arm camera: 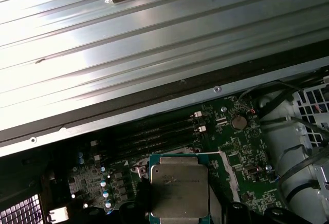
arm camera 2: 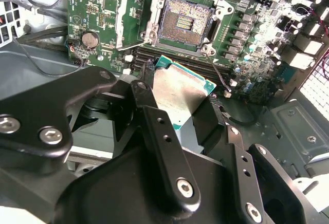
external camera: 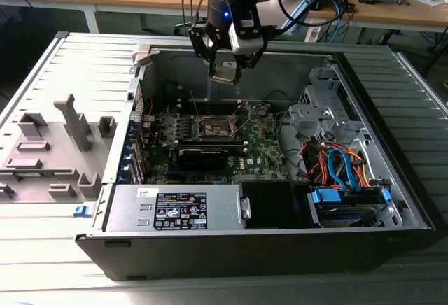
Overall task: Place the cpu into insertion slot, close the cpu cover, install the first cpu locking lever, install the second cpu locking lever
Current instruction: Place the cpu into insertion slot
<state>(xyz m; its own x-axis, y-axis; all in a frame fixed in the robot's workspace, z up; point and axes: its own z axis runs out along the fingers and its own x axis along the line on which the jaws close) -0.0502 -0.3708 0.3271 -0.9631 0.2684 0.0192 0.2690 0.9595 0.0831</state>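
Observation:
My gripper (external camera: 225, 71) hangs above the open computer case, shut on the cpu (external camera: 226, 78), a flat square chip with a silver top and green edge. In the second wrist view the cpu (arm camera 2: 180, 93) sits tilted between my two black fingers (arm camera 2: 149, 95), short of the board. The insertion slot (arm camera 2: 185, 21) lies bare, its contact field exposed inside a silver rim. The cpu cover (arm camera 2: 134, 22) stands swung open beside it. On the motherboard, the insertion slot (external camera: 217, 127) is below and a little nearer the camera than the gripper. The first wrist view has the cpu (arm camera: 180, 188) over the board.
A black card (external camera: 203, 155) lies just in front of the socket, with memory slots (arm camera: 154, 134) behind it. A power supply (external camera: 175, 210) fills the case front. A drive cage with coloured cables (external camera: 343, 168) is at the exterior view's right. A grey fixture (external camera: 56, 151) sits outside the case.

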